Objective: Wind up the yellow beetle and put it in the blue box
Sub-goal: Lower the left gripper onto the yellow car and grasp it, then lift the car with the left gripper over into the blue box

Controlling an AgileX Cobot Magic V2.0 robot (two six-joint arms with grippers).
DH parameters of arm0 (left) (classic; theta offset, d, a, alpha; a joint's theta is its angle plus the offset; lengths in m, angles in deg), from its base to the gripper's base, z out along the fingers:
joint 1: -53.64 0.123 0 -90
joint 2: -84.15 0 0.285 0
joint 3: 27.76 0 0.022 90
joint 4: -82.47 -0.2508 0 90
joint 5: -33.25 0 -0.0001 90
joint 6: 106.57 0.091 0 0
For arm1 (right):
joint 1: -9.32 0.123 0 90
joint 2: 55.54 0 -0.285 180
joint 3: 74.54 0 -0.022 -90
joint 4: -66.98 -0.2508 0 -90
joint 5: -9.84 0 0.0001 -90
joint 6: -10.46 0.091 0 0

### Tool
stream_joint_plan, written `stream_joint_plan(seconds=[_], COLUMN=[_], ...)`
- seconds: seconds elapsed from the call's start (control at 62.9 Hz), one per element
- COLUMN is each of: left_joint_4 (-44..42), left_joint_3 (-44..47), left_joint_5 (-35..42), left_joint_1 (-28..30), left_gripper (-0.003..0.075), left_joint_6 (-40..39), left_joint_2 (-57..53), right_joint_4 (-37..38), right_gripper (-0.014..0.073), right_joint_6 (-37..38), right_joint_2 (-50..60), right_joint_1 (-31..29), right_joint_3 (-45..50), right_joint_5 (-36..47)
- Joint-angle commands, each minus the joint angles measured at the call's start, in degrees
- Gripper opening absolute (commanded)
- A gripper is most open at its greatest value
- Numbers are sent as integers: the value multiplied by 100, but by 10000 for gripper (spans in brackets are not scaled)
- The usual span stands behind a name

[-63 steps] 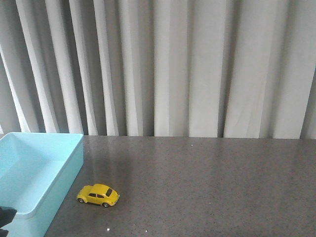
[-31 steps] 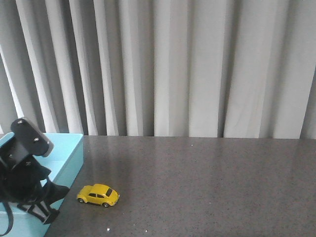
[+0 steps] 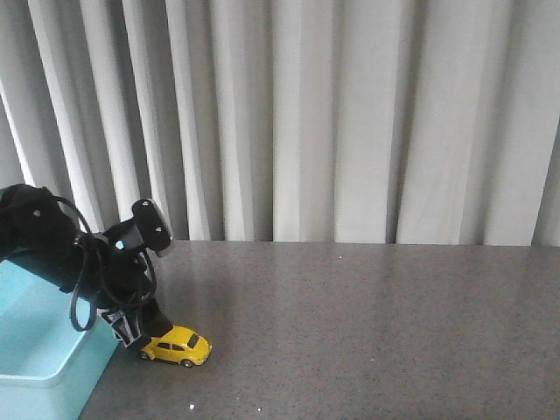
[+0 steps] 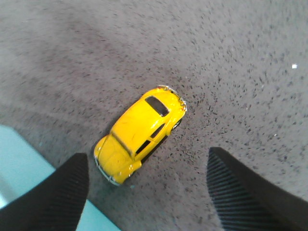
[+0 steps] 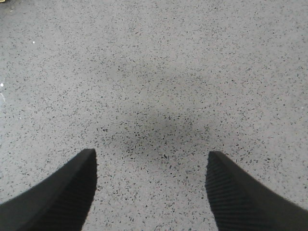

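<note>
The yellow beetle [image 3: 178,346] stands on its wheels on the dark speckled table, just right of the blue box [image 3: 39,367]. It also shows in the left wrist view [image 4: 139,133]. My left gripper [image 3: 140,337] hangs over the beetle's left end, still well above it. In the left wrist view the left gripper [image 4: 147,185] is open and empty, with the beetle just ahead of the gap between the fingers and a corner of the blue box [image 4: 19,163] beside one finger. My right gripper [image 5: 150,185] is open and empty over bare table; it is out of the front view.
Grey pleated curtains [image 3: 350,122] hang behind the table's far edge. The left arm [image 3: 61,254] reaches over the blue box and hides much of it. The table [image 3: 376,332] stretches to the right of the beetle.
My left arm has come up from the lower left, swung right over the blue box and come down toward the beetle's left end. The beetle has not moved.
</note>
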Motion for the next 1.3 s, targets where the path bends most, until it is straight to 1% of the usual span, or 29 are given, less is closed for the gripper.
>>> stream_joint_plan(seconds=[0.0, 0.111, 0.286, 0.493, 0.652, 0.843, 0.955, 1.193, 1.289], left_joint_4=[161, 161, 148, -90, -141, -146, -140, -85, 51], left_joint_3=[-629, -1176, -1940, -2623, -2836, -2826, -2826, -2826, -2826], left_joint_5=[-254, -590, -1049, -1312, -1445, -1504, -1536, -1670, -1757], left_joint_1=[-38, -38, -38, -38, -38, -38, -38, -38, -38], left_gripper=[512, 512, 512, 512, 512, 496, 459, 309, 268], left_joint_6=[426, 643, 669, 770, 770, 770, 770, 746, 700], left_joint_2=[151, 594, 1254, 1823, 2103, 2285, 2303, 2270, 2186], right_joint_4=[-4, -4, -4, -4, -4, -4, -4, -4, -4], right_gripper=[471, 471, 471, 471, 471, 471, 471, 471, 471], right_joint_6=[-22, -22, -22, -22, -22, -22, -22, -22, -22], right_joint_2=[51, 51, 51, 51, 51, 51, 51, 51, 51], right_joint_1=[-14, -14, -14, -14, -14, -14, -14, -14, -14], right_joint_3=[-148, -148, -148, -148, -148, -148, -148, -148, -148], right_joint_5=[285, 285, 285, 285, 285, 285, 285, 285, 285])
